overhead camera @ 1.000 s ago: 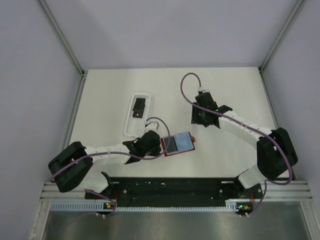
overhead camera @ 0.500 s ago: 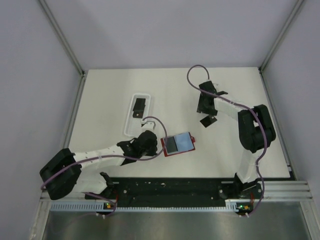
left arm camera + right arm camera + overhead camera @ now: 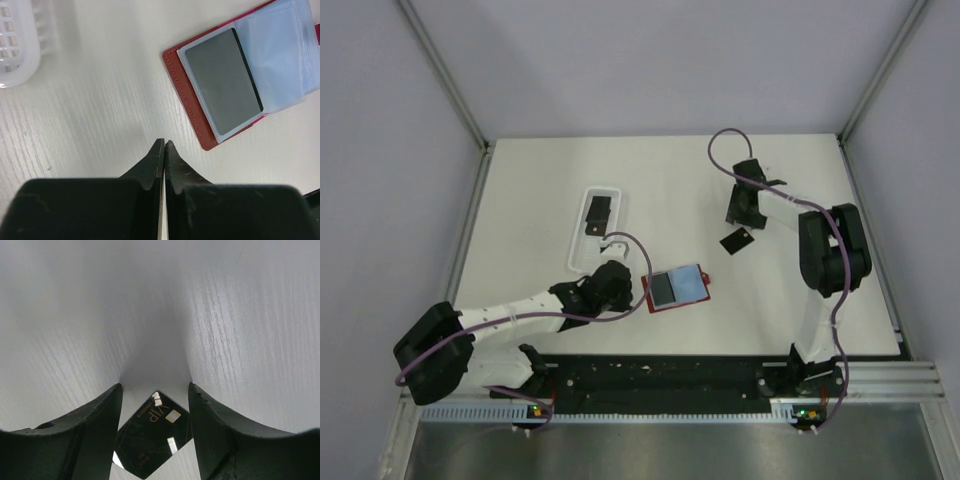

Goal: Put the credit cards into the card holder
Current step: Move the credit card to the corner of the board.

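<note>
The red card holder (image 3: 692, 290) lies open near the table's middle, pale blue-grey inside up, with a dark credit card (image 3: 663, 289) in its left pocket. In the left wrist view this card holder (image 3: 186, 92) and its card (image 3: 222, 82) lie just ahead of my left gripper (image 3: 164, 143), which is shut on nothing. My left gripper (image 3: 628, 287) sits just left of the holder. A black credit card (image 3: 737, 240) lies loose on the table. My right gripper (image 3: 738, 212) hovers open just beyond it. That card (image 3: 152, 440) shows between the open fingers, untouched.
A white oblong tray (image 3: 582, 250) stands left of centre with another black card (image 3: 599, 215) in it. Its rim (image 3: 17, 50) shows at the left wrist view's upper left. Purple cables loop over both arms.
My right gripper has opened, moved toward the far right and come down low by the black card on the table. The left arm has risen a little with its gripper staying by the holder.
</note>
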You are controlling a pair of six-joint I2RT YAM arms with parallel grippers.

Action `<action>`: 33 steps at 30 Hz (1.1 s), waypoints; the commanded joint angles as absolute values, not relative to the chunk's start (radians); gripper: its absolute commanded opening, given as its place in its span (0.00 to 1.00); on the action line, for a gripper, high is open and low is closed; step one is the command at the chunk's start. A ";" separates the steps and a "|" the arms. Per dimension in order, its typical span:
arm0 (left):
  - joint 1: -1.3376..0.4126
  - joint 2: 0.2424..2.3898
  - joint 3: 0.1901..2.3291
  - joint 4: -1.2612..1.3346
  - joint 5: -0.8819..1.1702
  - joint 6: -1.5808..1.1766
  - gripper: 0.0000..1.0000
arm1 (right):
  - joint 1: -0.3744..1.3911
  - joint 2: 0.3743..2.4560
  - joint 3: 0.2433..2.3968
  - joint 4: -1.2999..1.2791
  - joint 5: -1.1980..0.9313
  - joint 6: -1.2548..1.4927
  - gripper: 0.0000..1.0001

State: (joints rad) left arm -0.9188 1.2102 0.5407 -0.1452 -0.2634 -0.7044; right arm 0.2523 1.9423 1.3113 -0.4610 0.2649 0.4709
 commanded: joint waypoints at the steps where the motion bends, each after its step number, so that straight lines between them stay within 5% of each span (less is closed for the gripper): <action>1: -0.920 1.181 0.563 -0.150 -0.276 -0.698 0.00 | 0.247 1.965 1.327 -0.442 0.206 0.449 0.55; 13: -0.920 1.120 0.531 -0.164 -0.273 -0.713 0.00 | 0.252 1.896 1.198 -0.479 0.172 0.468 0.45; 33: -0.920 0.936 0.453 -0.227 -0.299 -0.732 0.00 | 0.426 1.778 1.011 -0.594 0.255 0.543 0.44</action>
State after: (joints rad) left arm -0.9192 0.9726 0.4633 -0.2218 -0.2771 -0.7319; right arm 0.3721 1.7943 1.1095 -0.4648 0.2539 0.5041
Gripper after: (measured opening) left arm 0.030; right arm 0.440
